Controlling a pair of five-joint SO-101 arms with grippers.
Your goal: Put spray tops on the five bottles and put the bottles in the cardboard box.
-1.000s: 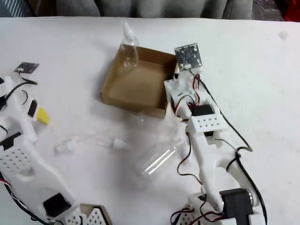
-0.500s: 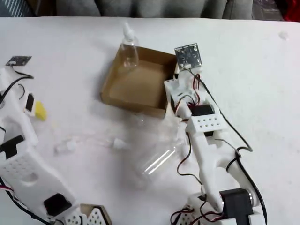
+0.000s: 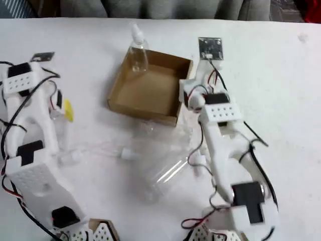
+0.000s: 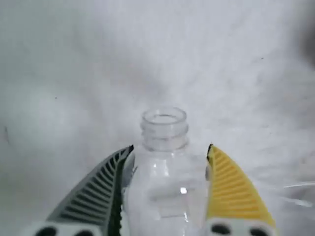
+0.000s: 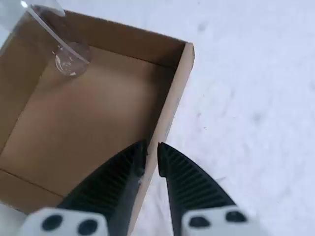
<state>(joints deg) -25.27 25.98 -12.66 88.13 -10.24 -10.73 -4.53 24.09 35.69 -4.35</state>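
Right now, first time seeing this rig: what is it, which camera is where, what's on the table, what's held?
Two small robot arms sit side by side at a white table. The high view looks down from a fixed camera; the other two come from a camera on each arm's wrist. The left gripper clamps a clear bottle with no top on. The right gripper pinches a wall of the cardboard box. One capped bottle stands in a box corner. Other bottles and loose spray tops lie on the table.
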